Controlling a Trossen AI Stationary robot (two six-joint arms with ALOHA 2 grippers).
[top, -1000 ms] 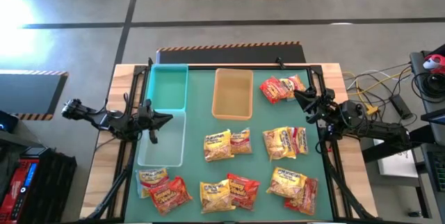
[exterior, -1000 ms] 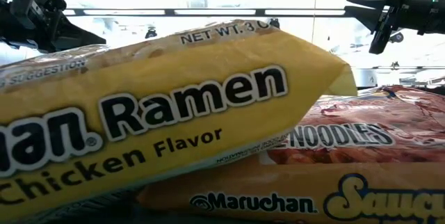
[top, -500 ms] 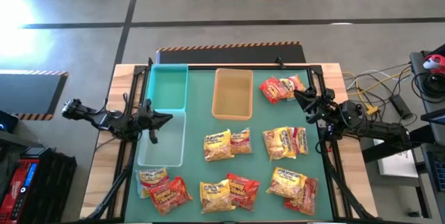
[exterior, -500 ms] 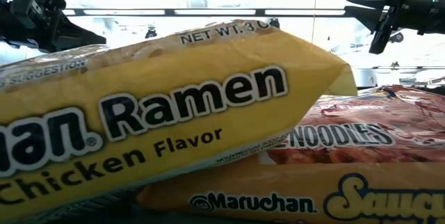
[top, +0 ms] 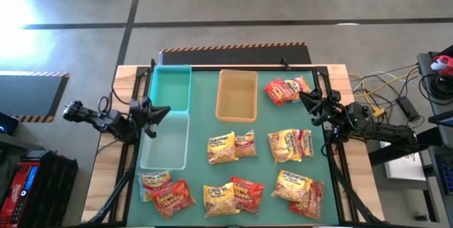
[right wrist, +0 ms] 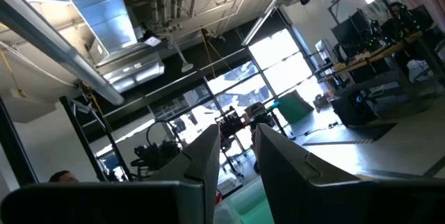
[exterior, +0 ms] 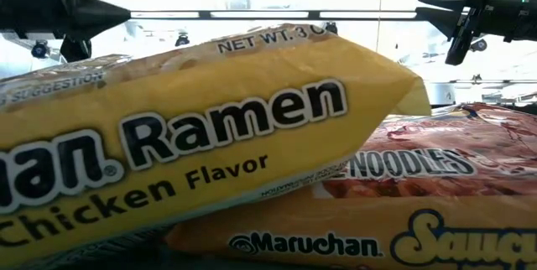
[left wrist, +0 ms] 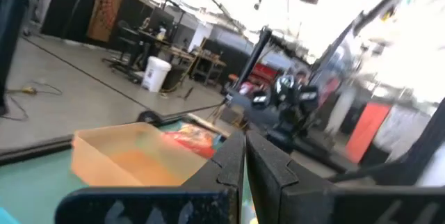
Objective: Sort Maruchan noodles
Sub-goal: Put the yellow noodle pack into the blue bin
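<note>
Looking down, I saw noodle packets (top: 222, 149) scattered from two to seven o'clock on the surface (top: 202, 93); left claw (top: 164, 111) shut and empty at nine, right claw (top: 303, 98) slightly parted, empty, at two.

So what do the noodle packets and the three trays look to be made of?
Noodle packets: thin glossy printed plastic film, crinkled and shiny. Teal tray and tan tray: translucent tinted plastic, seemingly rigid. Clear tray: transparent plastic; the mat shows through.

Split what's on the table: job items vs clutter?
Job: Maruchan noodle packets, scattered in pairs over the mat; teal tray, clear tray, tan tray, all three empty.
Clutter: cables off the table's right edge.
</note>
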